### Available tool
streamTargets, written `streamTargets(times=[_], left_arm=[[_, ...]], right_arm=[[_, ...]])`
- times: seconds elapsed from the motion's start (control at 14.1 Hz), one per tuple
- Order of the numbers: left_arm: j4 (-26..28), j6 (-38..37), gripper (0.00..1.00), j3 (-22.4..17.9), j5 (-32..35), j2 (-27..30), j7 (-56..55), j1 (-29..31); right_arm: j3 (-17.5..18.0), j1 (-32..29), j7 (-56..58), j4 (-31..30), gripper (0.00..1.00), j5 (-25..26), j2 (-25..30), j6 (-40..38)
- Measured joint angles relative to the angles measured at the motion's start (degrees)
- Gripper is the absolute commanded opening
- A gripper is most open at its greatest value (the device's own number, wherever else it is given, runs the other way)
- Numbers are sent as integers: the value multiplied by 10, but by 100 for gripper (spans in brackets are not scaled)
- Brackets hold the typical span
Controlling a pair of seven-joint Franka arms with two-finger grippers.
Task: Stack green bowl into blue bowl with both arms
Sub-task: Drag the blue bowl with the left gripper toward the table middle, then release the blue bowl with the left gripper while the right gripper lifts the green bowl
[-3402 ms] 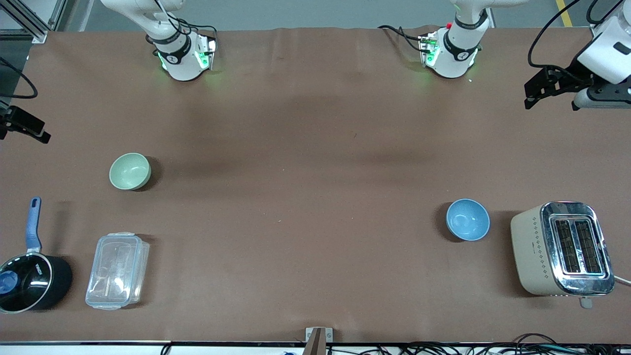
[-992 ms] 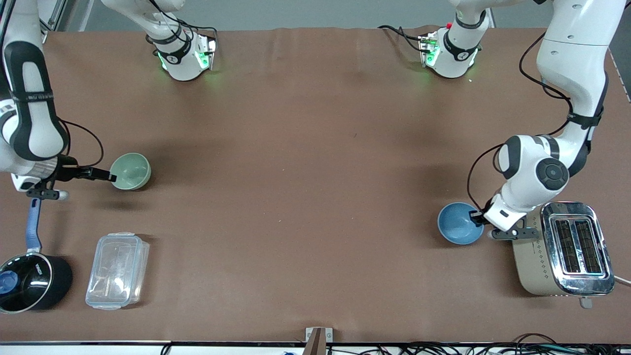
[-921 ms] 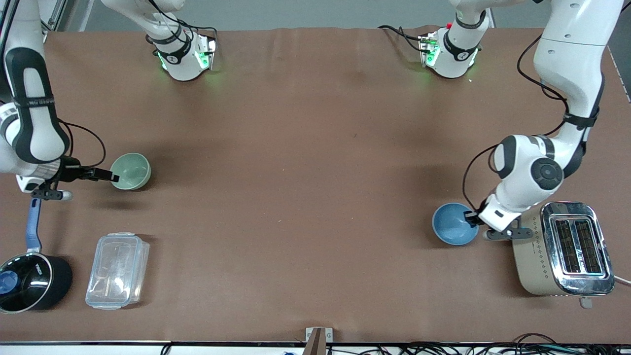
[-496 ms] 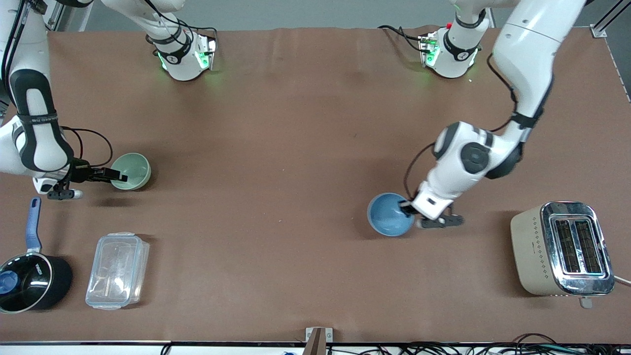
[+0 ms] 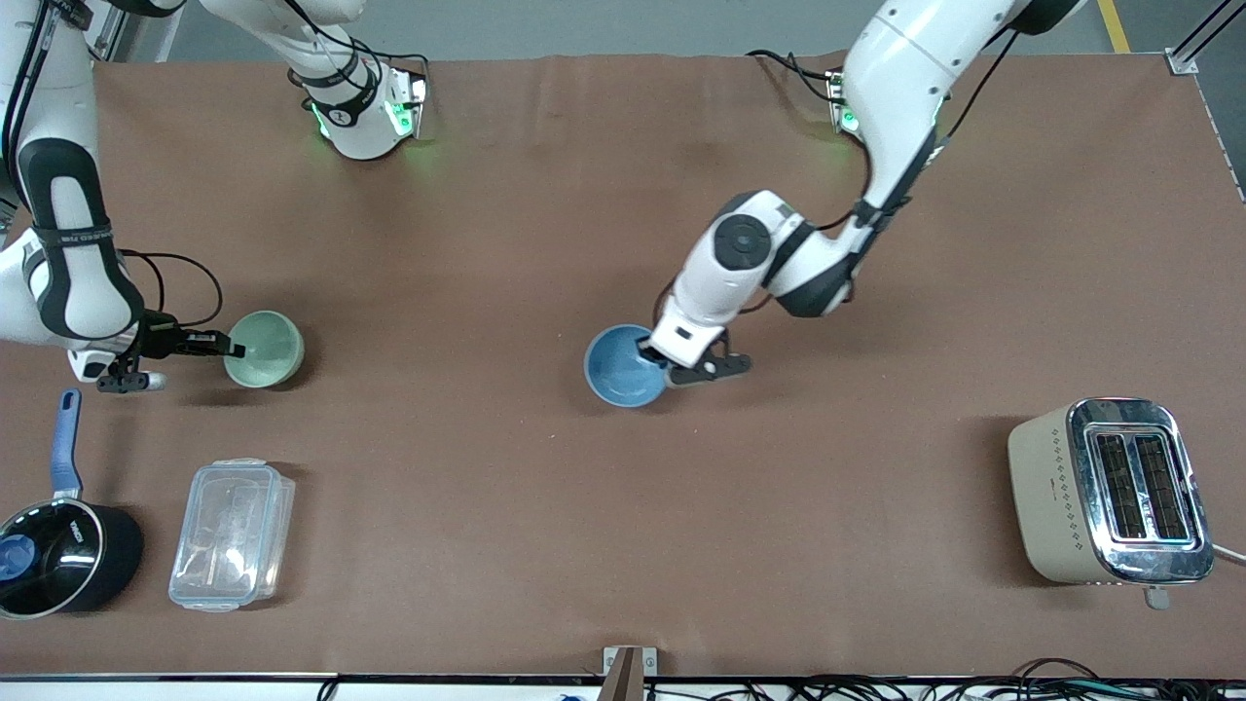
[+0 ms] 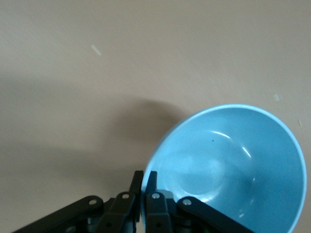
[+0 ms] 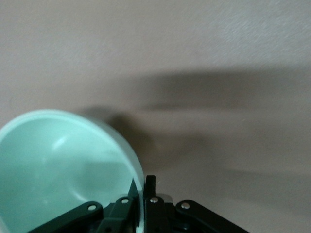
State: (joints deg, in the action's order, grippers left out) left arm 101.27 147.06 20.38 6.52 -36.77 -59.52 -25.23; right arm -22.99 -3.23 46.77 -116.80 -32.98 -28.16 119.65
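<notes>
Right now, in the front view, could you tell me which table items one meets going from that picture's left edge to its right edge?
Black saucepan → clear plastic container → green bowl → blue bowl → toaster.

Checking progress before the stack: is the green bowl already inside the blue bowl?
No, the green bowl sits toward the right arm's end of the table, well apart from the blue bowl near mid-table.

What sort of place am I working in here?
Likely a robotics lab bench set up with kitchenware: a brown-covered table, loose cables along its edge, and a toaster, saucepan and plastic container.
</notes>
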Motion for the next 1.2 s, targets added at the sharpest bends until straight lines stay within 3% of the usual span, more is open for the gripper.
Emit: streamTargets(times=[0.14, 0.28, 0.35, 0.43, 0.5, 0.78, 1.06, 1.2], left_arm=[[-30, 0, 7, -1, 0, -30, -20, -29], [-52, 0, 26, -2, 0, -52, -24, -40], [-58, 0, 46, -2, 0, -59, -24, -40], [-62, 0, 83, -3, 0, -63, -24, -40], [-66, 0, 100, -3, 0, -65, -24, -40], [-99, -39, 100, -25, 0, -48, -25, -34], [-222, -300, 100, -58, 6, 10, 30, 20], [-250, -366, 100, -61, 30, 40, 104, 64]], right_arm=[[-3, 2, 3, 7, 1, -1, 16, -18], [-3, 10, -3, 11, 1, -1, 45, -23], [-3, 16, -16, 12, 1, 1, 61, -25], [-3, 23, -38, 12, 1, 7, 78, -27], [0, 30, -67, 12, 1, 20, 94, -30], [66, 40, -196, 12, 1, 47, 138, -35], [176, 46, -350, 21, 2, 50, 150, -23], [243, 48, -428, 26, 1, 50, 150, 9]])
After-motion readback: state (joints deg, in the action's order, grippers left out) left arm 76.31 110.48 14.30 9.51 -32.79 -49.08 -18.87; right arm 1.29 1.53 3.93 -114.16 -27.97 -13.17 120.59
